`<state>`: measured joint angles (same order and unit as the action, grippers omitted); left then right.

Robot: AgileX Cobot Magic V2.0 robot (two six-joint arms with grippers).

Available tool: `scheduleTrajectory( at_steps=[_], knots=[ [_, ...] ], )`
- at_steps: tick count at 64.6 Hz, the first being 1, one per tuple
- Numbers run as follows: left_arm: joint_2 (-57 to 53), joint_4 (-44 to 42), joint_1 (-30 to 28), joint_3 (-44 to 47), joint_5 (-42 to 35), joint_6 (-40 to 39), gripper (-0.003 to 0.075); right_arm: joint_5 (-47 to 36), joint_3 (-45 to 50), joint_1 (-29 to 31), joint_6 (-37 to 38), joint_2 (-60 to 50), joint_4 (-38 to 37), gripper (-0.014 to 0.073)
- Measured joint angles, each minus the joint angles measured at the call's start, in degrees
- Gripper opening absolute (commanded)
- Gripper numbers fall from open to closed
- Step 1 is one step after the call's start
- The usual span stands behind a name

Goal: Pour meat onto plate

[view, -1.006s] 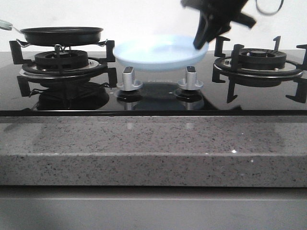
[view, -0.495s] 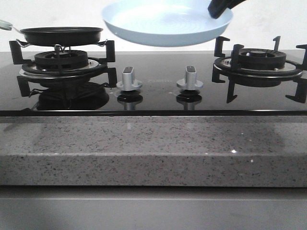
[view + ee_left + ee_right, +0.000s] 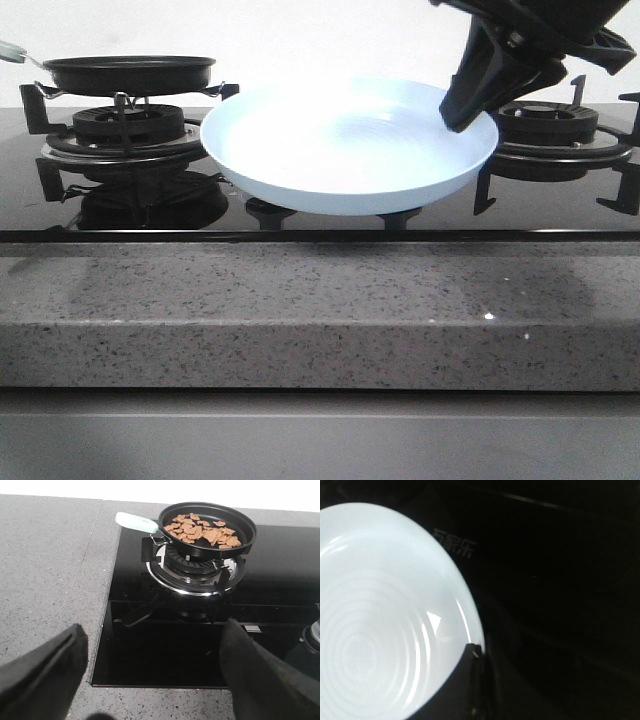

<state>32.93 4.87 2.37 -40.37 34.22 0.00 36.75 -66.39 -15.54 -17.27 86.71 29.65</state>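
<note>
Plate (image 3: 340, 150) lowered, nearer, rim tilted forward

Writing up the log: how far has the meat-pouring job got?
Done: the right hand has gripped the plate by its rim, tilted above the stove. In hand: positioning it. Left: the meat sits in the frying pan on the burner; the left hand is open, holding nothing.

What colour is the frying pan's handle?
Pale mint green handle on the black pan; clearest in the left wrist view.
</note>
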Motion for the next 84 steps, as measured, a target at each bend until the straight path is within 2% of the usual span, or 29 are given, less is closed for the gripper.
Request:
scheduleTrajectory(
  at_steps=[22,35,49,58,72,84],
  knots=[
    [2.4,-1.3,0.0,0.0,-0.1,0.0,0.0548,-1.1,0.0,0.0,0.0,0.0,0.5,-0.0068],
    [11.7,-3.7,0.0,-4.2,2.5,0.0,0.0575,-1.1,0.0,0.0,0.0,0.0,0.6,-0.0068],
    [23.0,-1.9,-1.7,-11.6,3.8,1.1,0.0580,-1.1,0.0,0.0,0.0,0.0,0.6,-0.0068],
    [29.3,6.9,-6.1,-15.0,4.3,7.6,0.0580,-1.1,0.0,0.0,-0.1,0.0,0.6,-0.0068],
    [38.3,29.2,-14.4,-19.0,4.3,19.8,0.0575,-1.2,0.0,0.0,-0.1,0.0,0.6,-0.0068],
    [45.4,46.2,-17.9,-21.7,4.7,28.2,0.0565,-1.2,0.0,0.0,-0.1,0.0,0.6,-0.0068]
  ],
)
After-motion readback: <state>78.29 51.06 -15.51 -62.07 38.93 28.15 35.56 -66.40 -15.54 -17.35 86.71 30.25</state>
